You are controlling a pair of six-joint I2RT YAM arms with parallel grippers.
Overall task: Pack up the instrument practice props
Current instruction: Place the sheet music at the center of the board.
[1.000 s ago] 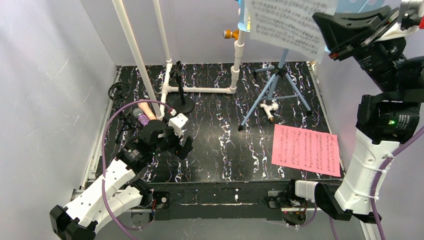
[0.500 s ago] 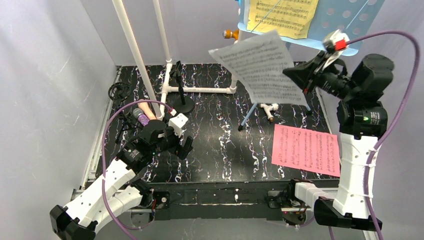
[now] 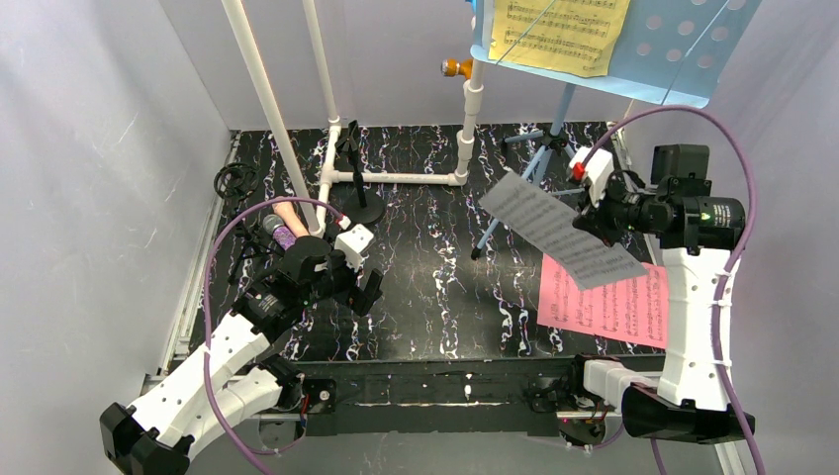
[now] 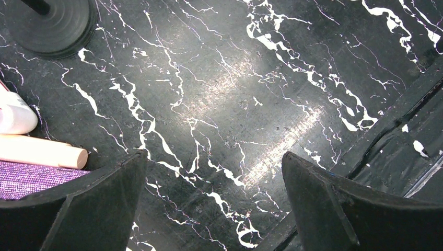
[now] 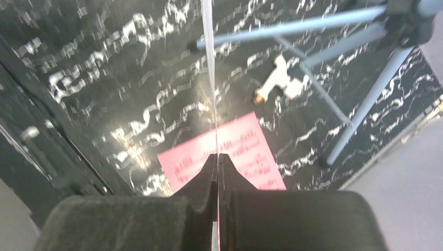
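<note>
My right gripper (image 3: 597, 220) (image 5: 217, 159) is shut on the edge of a white sheet-music page (image 3: 556, 228), which hangs in the air and shows edge-on (image 5: 210, 78) in the right wrist view. Below it a pink page (image 3: 623, 309) (image 5: 230, 149) lies flat on the mat. The light-blue music rack (image 3: 683, 49) on its blue tripod (image 3: 539, 176) holds a yellow page (image 3: 564, 30). At the left my open left gripper (image 3: 362, 289) (image 4: 214, 156) hovers over bare mat. Beside it lie the purple microphone (image 3: 281, 234) (image 4: 26, 179) and a peach-coloured stick (image 3: 285, 211) (image 4: 44, 151), near a black round-base mount (image 3: 362, 212) (image 4: 52, 26).
A white pipe frame (image 3: 297, 119) rises from the back left of the black marbled mat, with an orange-capped fitting (image 3: 455, 67). A small white pipe fitting (image 3: 534, 216) (image 5: 279, 81) lies between the tripod legs. A black cable coil (image 3: 235, 180) sits by the left wall.
My right arm has swung down from the rack with the white page, which now hangs low over the pink page. The left arm has not moved.
</note>
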